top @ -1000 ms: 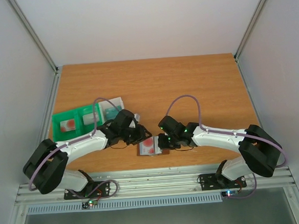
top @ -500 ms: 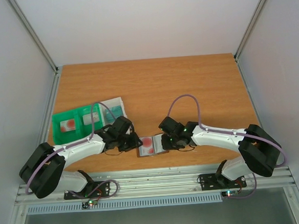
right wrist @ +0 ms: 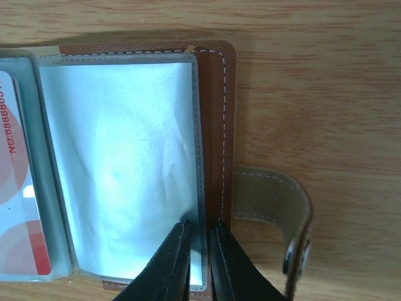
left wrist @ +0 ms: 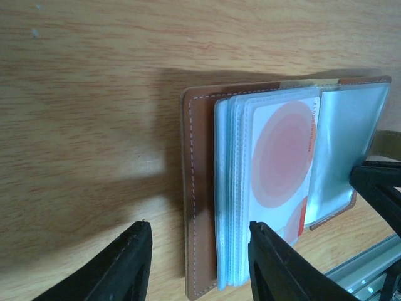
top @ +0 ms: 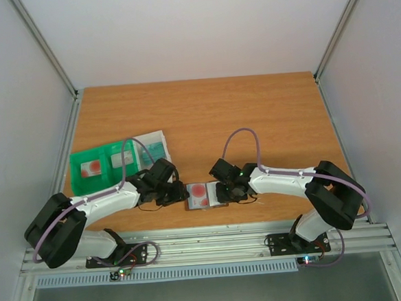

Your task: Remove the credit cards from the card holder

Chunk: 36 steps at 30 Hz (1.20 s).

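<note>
Right pincer (right wrist: pixel 199 266) clenched on the right edge of open brown leather bifold card holder (right wrist: pixel 219 125). Left pincer (left wrist: pixel 199 263) released, straddling its left edge, red-circled white plastic credit card (left wrist: pixel 282 157) just beyond.

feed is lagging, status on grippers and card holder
Left gripper open beside card holder. Right gripper shut, tips on its right flap. White card in sleeve. Green tray well aside.

Counted: 1 card holder (left wrist: pixel 198 188), near edge; 1 red-circle card (left wrist: pixel 282 157) showing inside; 1 green tray (top: pixel 79 181), left edge, with 1 white card (top: pixel 89 168), 1 red-circle card (top: pixel 158 148); 2 grippers: left gripper (left wrist: pixel 200 251), right gripper (right wrist: pixel 198 251)
</note>
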{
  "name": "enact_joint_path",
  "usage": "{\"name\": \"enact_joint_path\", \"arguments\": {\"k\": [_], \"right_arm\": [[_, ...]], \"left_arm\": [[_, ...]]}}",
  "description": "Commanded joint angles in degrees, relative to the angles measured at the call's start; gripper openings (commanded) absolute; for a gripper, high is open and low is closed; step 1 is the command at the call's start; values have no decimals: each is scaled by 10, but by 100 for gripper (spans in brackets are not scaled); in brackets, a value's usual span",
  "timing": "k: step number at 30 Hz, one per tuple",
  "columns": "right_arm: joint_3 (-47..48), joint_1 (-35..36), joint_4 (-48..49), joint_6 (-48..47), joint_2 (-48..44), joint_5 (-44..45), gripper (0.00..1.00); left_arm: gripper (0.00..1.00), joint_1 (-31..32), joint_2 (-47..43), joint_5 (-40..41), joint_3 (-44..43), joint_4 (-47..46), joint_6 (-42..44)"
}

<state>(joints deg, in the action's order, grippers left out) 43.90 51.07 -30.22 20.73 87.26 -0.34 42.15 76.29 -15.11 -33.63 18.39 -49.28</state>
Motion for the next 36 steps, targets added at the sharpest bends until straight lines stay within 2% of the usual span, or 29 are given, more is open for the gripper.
{"name": "enact_joint_path", "arguments": {"k": [1, 6, 10, 13, 16, 18, 33, 36], "right_arm": [[-9, -1, -16, 11, 14, 27, 10], [-11, -1, -16, 9, 2, 32, 10], [-13, -1, -14, 9, -3, 31, 10], [-15, -1, -12, 9, -7, 29, 10], [-14, 0, -10, 4, -15, 30, 10], [-14, 0, -13, 2, -28, 33, 12], [45, 2, -89, 7, -167, 29, 22], [47, 11, -57, -14, -180, 15, 22]], "left_arm": [[44, 0, -1, -16, 28, -75, 5], [43, -1, 22, -52, 44, -149, -18], [37, -1, 37, -62, 44, -169, -23], [27, -1, 34, -66, 50, -177, -27], [8, -1, 26, -66, 51, -177, -28], [1, -1, 24, -66, 52, -176, -26], [0, -1, 21, -85, 56, -202, -37], [0, -1, 19, -83, 55, -198, -37]]}}
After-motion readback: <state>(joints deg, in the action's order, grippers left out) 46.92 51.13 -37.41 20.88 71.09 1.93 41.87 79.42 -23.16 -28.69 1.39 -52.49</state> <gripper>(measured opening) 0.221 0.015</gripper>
